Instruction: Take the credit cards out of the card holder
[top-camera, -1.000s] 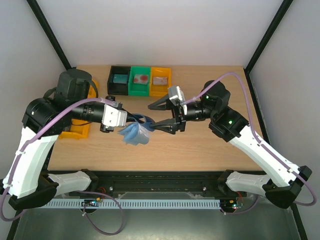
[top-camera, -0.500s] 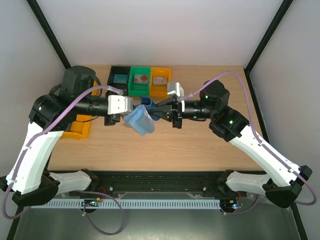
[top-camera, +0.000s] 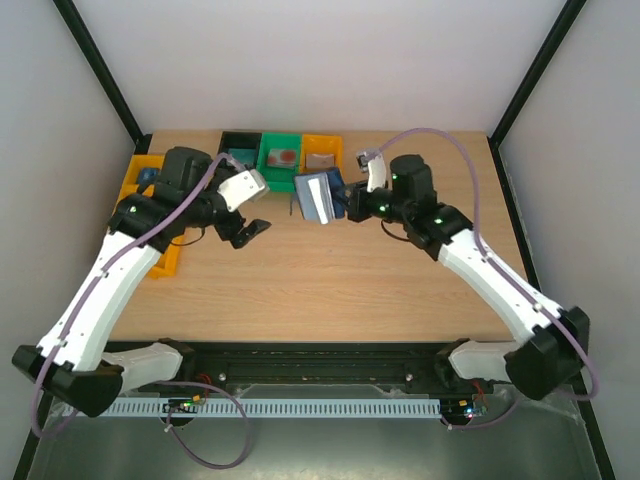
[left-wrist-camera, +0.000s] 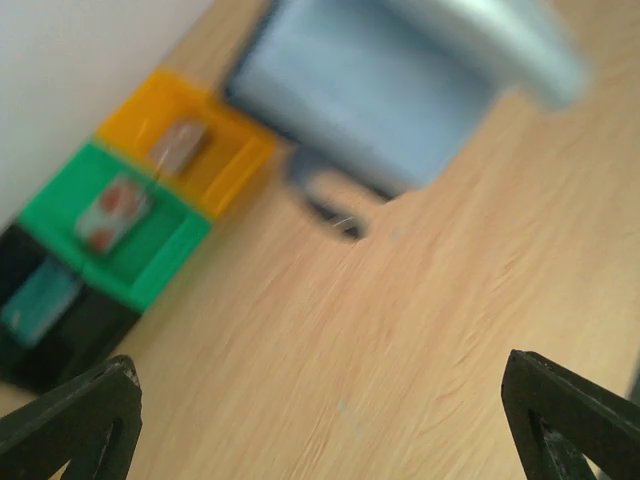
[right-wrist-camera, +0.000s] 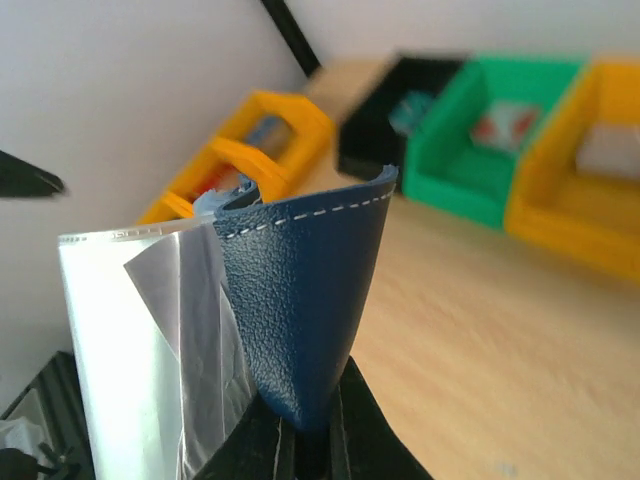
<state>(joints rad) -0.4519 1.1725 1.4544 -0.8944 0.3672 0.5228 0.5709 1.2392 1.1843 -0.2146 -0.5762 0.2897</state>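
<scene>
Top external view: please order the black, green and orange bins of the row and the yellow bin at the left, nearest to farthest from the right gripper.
1. Orange bin, right end of the row, just beyond the right gripper.
2. Green bin, middle of the row.
3. Black bin, left end.
4. Yellow bin, table's left edge.

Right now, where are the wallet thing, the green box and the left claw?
card holder (right-wrist-camera: 300, 310), right wrist view, navy outer cover.
green bin (top-camera: 280, 184), top view, front wall.
left gripper (top-camera: 248, 232), top view, between fingertips.
</scene>
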